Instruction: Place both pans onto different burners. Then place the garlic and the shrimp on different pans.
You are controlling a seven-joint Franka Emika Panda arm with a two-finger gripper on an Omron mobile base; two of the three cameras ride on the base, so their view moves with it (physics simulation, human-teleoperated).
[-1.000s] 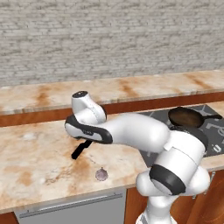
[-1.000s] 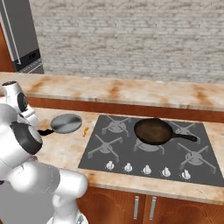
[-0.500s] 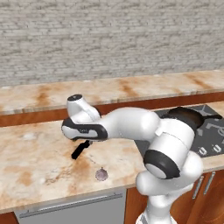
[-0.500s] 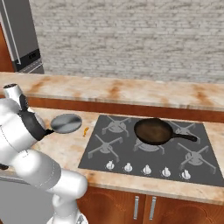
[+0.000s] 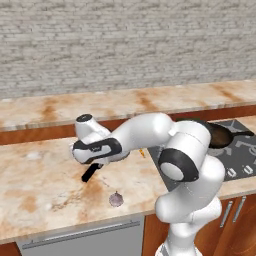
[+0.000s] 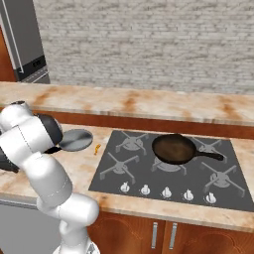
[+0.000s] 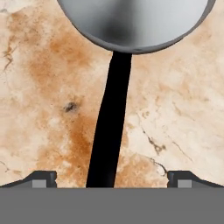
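The steel pan (image 7: 131, 22) lies on the counter left of the cooktop (image 6: 144, 174), its black handle (image 7: 109, 127) running toward me. My gripper (image 7: 111, 179) is open just above that handle, one fingertip (image 7: 43, 178) on each side, touching nothing. From the left base view the hand hovers over the handle (image 5: 90, 173). The dark pan (image 6: 172, 149) rests on the middle burner, handle pointing right. The garlic (image 5: 116, 199) sits near the counter's front edge. The shrimp (image 6: 97, 148) lies between the steel pan (image 6: 75, 140) and the cooktop.
Grey grates (image 6: 119, 166) stand bare around the dark pan, with white knobs (image 6: 166, 191) along the cooktop's front. A raised counter ledge (image 6: 149, 106) and brick wall run behind. A steel fridge (image 6: 22, 44) stands at the far left.
The hand has sunk a little toward the steel pan's handle and the elbow has swung. Pans, garlic and shrimp have stayed put.
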